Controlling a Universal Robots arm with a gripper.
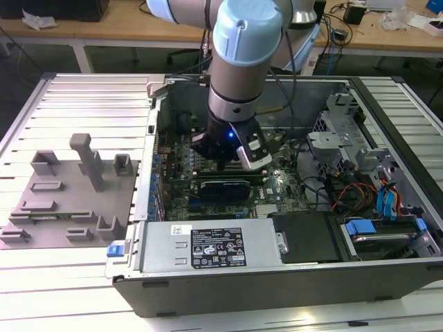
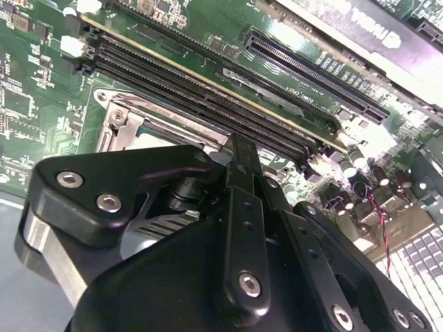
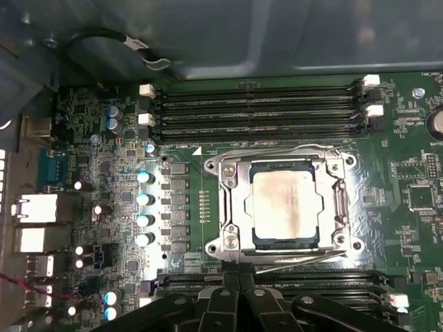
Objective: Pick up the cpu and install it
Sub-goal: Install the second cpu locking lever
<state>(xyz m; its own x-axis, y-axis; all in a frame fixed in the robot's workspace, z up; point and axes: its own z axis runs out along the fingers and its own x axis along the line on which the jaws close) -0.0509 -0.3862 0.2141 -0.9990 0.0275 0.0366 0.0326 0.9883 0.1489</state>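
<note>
End effector point(image 1: 228, 160) above socketed cpu point(image 3: 284, 207) — memory slots point(image 3: 256, 111) alongside

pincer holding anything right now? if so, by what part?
Nothing appears held. The small square chip with a pale silvery metal top sits in the metal-framed motherboard socket, apart from the pincer in the first wrist view.

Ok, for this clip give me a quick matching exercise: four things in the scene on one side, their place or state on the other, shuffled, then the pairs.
Things:
1. cpu
2. gripper
3. grey fixture tray
4. power supply

Places or states:
A. on the ribbed table, at the exterior view's left of the case
B. lying in the metal-framed socket on the motherboard
C. along the near edge of the open case, white label on top
D. lowered inside the case, above the motherboard

Pairs: 1-B, 2-D, 3-A, 4-C
</note>
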